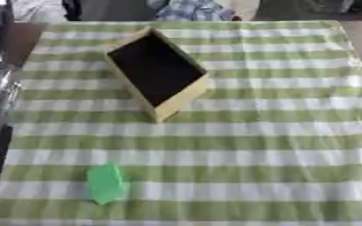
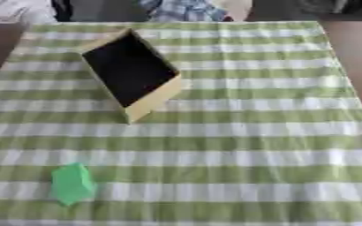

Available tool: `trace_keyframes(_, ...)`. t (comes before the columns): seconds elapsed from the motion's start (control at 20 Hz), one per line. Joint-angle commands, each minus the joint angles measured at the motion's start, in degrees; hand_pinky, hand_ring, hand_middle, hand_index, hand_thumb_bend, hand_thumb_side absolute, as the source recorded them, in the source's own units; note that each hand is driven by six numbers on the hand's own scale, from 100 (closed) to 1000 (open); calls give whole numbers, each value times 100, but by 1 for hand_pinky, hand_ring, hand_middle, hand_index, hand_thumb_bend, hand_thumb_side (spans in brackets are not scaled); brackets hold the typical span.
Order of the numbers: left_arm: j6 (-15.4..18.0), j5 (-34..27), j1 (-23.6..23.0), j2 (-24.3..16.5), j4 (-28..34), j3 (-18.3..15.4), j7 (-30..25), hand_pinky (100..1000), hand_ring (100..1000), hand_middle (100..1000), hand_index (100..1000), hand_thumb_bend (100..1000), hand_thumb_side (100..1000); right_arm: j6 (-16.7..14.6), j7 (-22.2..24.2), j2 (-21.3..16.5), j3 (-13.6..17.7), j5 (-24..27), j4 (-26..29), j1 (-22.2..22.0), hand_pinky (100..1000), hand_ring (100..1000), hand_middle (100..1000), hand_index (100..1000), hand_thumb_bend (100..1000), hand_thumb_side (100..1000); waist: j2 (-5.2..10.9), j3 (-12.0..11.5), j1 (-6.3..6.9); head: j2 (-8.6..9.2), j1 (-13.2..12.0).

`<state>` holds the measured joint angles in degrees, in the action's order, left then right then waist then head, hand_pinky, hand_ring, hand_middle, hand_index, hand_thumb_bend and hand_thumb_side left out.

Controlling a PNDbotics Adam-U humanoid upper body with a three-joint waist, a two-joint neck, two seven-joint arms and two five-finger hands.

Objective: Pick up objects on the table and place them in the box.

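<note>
Nearest in the left eye view, a small green object point(image 1: 106, 183) lies on the green-and-white striped tablecloth point(image 1: 254, 145) toward the front left, well apart from the tan box point(image 1: 158, 70) with a dark inside that sits askew farther back, with bare cloth between them. From the right eye view the same layout shows, with checked cloth point(image 2: 180, 9) beyond the far table edge. One robot hand partly appears at the left edge of the left eye view and the other in neither view, so their state cannot be told.

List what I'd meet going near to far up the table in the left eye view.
Green object near the front edge → open box with dark interior → far edge of the striped tablecloth. One robot hand partly shows at the left edge.
</note>
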<state>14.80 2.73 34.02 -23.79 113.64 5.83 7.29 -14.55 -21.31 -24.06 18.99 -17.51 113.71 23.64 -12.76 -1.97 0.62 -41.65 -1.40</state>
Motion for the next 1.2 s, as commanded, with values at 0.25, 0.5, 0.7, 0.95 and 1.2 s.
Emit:
trace_keyframes(0.25, 56, 328, 75, -683, 95, 101, -281, 559, 665, 673, 809, 100, 630, 0, 3, -203, 0, -29, 88, 33, 593, 805, 735, 904, 100, 946, 117, 13, 21, 11, 16)
trace_keyframes(0.5, 43, 792, 20, -1326, 95, 301, -638, 582, 681, 692, 813, 100, 596, 0, 7, -226, -6, -33, 88, 27, 593, 805, 735, 904, 100, 947, 126, 22, 58, -1, 31)
trace_keyframes(0.7, 40, 1179, -82, -1937, 95, 473, -1173, 619, 705, 714, 828, 100, 602, 1, 10, -249, -11, -36, 88, 20, 593, 805, 735, 904, 100, 946, 133, 28, 91, -6, 48)
trace_keyframes(0.95, 64, 1570, -195, -2684, 95, 676, -1858, 664, 736, 737, 848, 100, 663, 5, 20, -281, -20, -43, 88, 4, 592, 805, 735, 903, 100, 947, 147, 23, 128, -13, 68)
trace_keyframes(1.2, 170, 1778, -310, -3185, 95, 851, -2405, 704, 767, 764, 854, 100, 692, 13, 31, -310, -27, -49, 88, -22, 591, 805, 734, 903, 100, 947, 168, 6, 160, -44, 80)
